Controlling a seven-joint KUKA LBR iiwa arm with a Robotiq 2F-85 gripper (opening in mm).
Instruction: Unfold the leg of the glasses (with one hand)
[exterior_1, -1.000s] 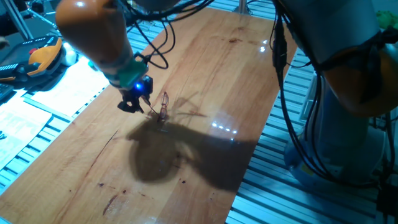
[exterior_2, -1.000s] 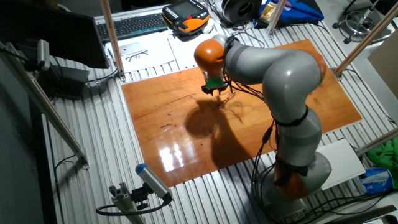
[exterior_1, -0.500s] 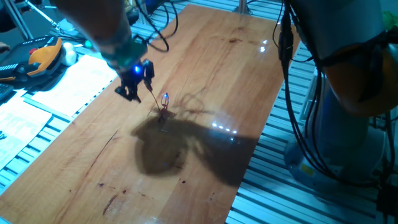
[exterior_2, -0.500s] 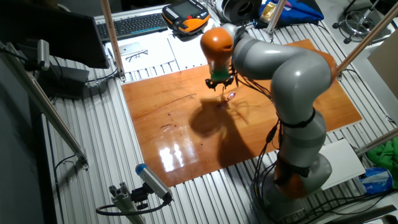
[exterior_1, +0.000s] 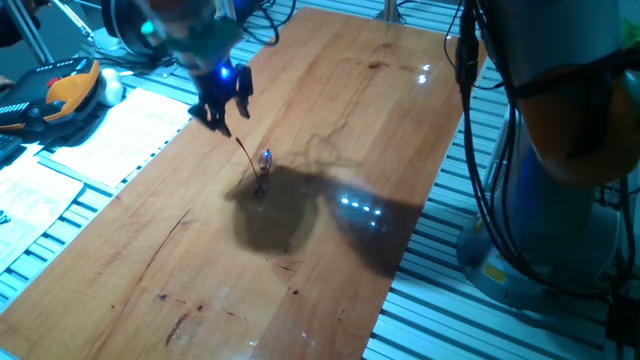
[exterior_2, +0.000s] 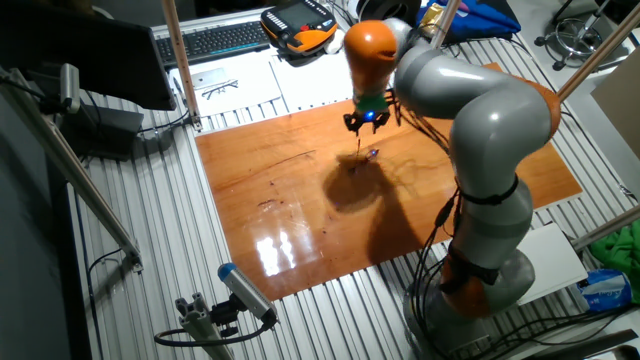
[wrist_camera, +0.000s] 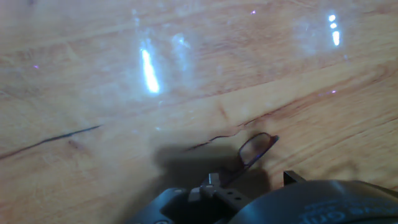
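My hand (exterior_1: 222, 98) is raised above the glasses (exterior_1: 263, 168), part open and gripping neither leg.

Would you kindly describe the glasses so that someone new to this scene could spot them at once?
Start at the wooden table and find the black gripper with its blue light. Just below it stand the glasses, a tiny reddish-brown wire frame with clear lenses, one thin leg reaching up toward the gripper. Nothing else sits on the wood.
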